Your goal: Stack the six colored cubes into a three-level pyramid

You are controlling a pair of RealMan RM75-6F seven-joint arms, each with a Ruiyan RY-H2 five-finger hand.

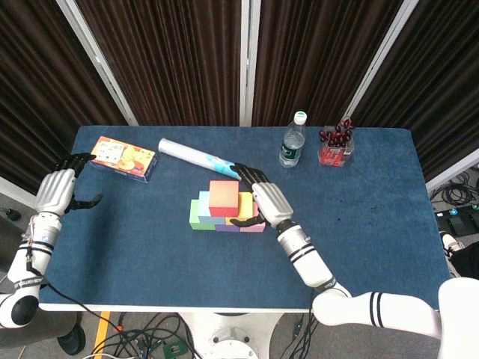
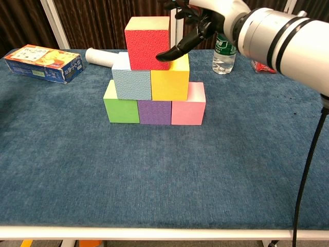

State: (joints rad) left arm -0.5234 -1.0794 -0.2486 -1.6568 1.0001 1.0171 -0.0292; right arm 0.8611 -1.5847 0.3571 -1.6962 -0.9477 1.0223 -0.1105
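The six cubes stand as a pyramid at the table's middle. Green (image 2: 121, 105), purple (image 2: 154, 112) and pink (image 2: 188, 105) cubes form the bottom row. Light blue (image 2: 131, 77) and yellow (image 2: 169, 80) cubes sit on them, and the red cube (image 2: 147, 42) (image 1: 224, 197) sits on top. My right hand (image 2: 198, 25) (image 1: 262, 198) hovers just right of the red cube with its fingers spread and holds nothing; its thumb tip (image 2: 163, 54) is at the cube's lower right corner. My left hand (image 1: 58, 191) stays near the table's left edge, fingers apart and empty.
A snack box (image 1: 123, 158) (image 2: 45, 63) lies at the back left. A white tube (image 1: 198, 155) lies behind the pyramid. A water bottle (image 1: 293, 142) (image 2: 222, 54) and a red holder of small items (image 1: 336, 146) stand at the back right.
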